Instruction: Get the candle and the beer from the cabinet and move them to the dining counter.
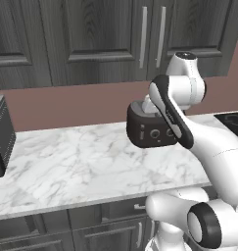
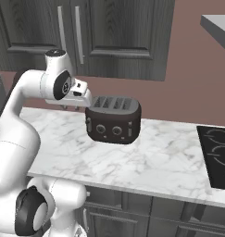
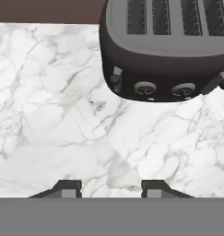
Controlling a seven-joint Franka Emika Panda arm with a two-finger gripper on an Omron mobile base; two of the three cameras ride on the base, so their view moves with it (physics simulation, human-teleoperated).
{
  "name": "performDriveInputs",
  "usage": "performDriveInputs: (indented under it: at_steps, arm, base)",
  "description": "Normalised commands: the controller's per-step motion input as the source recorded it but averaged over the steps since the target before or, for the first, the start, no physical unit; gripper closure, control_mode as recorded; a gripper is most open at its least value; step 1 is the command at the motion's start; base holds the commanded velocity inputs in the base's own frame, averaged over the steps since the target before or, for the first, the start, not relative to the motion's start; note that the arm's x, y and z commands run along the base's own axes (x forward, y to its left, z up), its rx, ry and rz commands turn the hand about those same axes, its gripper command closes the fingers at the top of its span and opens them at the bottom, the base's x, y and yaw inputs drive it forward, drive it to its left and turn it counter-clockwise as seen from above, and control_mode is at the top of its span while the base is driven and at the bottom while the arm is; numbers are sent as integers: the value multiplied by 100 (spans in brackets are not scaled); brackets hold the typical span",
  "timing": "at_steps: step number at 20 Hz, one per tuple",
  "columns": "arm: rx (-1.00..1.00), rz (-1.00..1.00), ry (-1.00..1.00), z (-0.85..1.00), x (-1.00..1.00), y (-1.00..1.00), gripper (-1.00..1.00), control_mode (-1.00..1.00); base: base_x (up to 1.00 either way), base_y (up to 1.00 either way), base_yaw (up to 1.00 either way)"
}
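While tool (image 3: 111, 188) hangs over marble tabletop (image 3: 49, 115), fingertips spread, nothing between them, cabinet (image 1: 91, 34) sits above on wall, doors closed, silver handles' lower ends about level with top of arm; dark toaster (image 3: 166, 50) stands on tabletop just ahead of tool; cooktop (image 2: 215, 152) at right

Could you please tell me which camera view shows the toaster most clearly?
The right base view: the whole toaster shows unblocked on the marble counter, with its slots and front knobs. The hand view shows it close up but cropped at the top and right. In the left base view the arm hides much of it.
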Motion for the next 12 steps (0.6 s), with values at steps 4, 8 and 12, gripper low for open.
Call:
performDriveInputs:
  at_steps: [4,8,12]
  arm:
    - [-7,-4,-2,-5,0,14,-100,-100]
    - [0,0,0,0,0,0,-100,-100]
    - [0,0,0,0,0,0,-100,-100]
  base:
    - [0,0,0]
    - [0,0,0]
    - [0,0,0]
